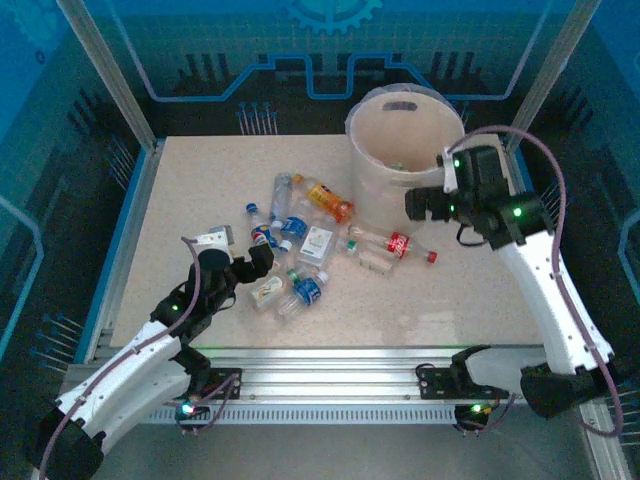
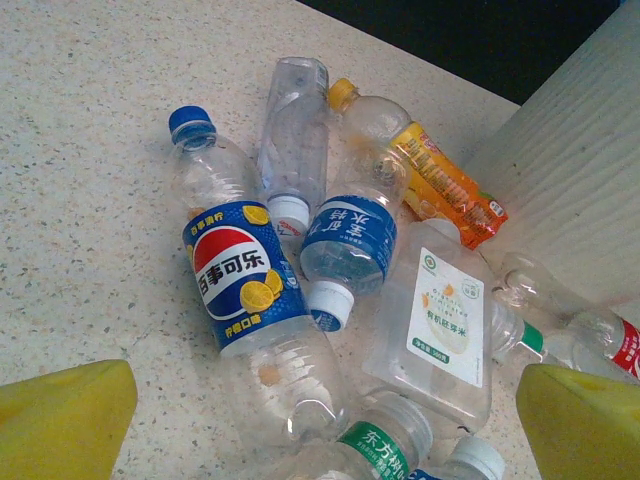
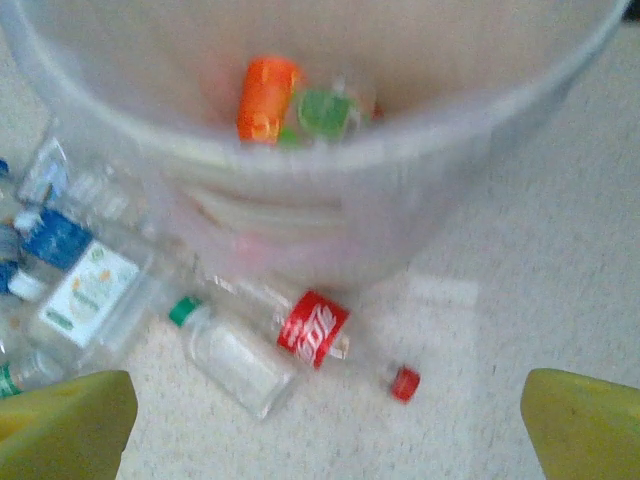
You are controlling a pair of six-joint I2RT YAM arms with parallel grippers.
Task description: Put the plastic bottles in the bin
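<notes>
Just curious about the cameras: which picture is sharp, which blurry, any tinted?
Left wrist view: sharp, label legible on the Pepsi bottle. Right wrist view: blurred, the bin and red-labelled bottle smeared. Top view: soft, bluish surroundings.

You're looking at a speckled beige table (image 1: 470, 300), fenced by slanting metal posts (image 1: 108, 72) and dark blue panels (image 1: 300, 50) printed with circuit lines. A ribbed metal rail (image 1: 330, 385) runs along its near edge.
</notes>
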